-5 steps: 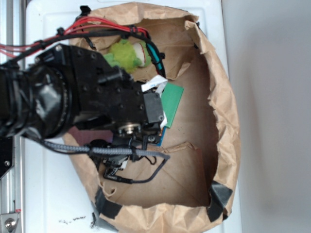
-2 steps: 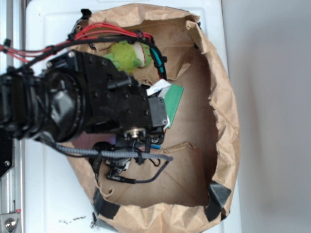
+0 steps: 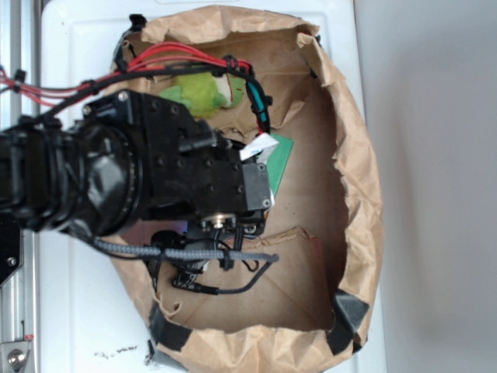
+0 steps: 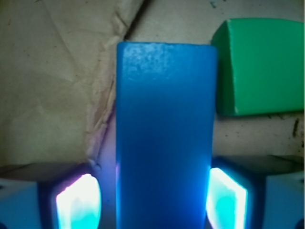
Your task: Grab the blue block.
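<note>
The wrist view shows the blue block (image 4: pixel 164 138) standing as a tall slab between the two fingers of the gripper (image 4: pixel 151 198), whose glowing pads (image 4: pixel 78 200) sit on either side of it. The right pad looks flush against the block's edge, while a thin dark sliver shows beside the left one, so I cannot tell whether the pincer is pinching the block or is only spread around it. Brown paper lies beneath the block, creased to the left of it. Just beside the block's upper right corner sits the green block (image 4: pixel 259 67), close to it and perhaps touching; the contact cannot be made out. In the exterior view the black arm (image 3: pixel 147 175) reaches in from the left edge over the paper bag (image 3: pixel 353 179), which is laid open on the white counter (image 3: pixel 78 311). The arm hides the blue block here, and only part of the green block (image 3: pixel 278 159) shows near the bag's middle. A green plush toy (image 3: pixel 203 92) lies near the bag's top edge, under red cables (image 3: pixel 167 53).
</note>
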You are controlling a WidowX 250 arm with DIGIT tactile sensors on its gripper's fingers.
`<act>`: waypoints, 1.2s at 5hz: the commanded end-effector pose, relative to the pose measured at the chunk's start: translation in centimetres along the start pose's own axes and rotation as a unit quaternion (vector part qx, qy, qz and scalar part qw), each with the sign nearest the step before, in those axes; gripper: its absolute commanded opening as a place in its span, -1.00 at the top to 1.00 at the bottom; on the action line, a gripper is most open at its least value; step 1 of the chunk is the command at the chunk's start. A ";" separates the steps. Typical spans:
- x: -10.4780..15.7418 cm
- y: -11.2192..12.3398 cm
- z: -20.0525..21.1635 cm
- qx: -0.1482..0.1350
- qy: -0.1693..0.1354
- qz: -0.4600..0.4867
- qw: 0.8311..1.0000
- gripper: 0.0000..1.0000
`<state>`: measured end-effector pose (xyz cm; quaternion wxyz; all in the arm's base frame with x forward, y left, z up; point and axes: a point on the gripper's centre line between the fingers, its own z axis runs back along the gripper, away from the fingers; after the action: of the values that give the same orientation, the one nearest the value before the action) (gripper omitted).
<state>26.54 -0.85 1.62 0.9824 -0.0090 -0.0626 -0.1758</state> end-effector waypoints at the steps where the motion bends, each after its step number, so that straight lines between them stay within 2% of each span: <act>1: 1.3 0.1 0.4 0.013 -0.026 0.000 1.000 1.00; 3: 1.3 0.6 0.6 0.015 -0.025 0.007 1.000 1.00; 4: 1.7 2.3 1.8 0.019 -0.028 0.031 0.999 1.00; 5: 2.5 5.4 4.2 0.016 -0.020 0.051 0.998 1.00; 6: 3.2 7.4 6.9 0.020 -0.044 0.087 0.995 1.00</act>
<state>30.30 4.06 6.44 0.9927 -0.0182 -0.0688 -0.0977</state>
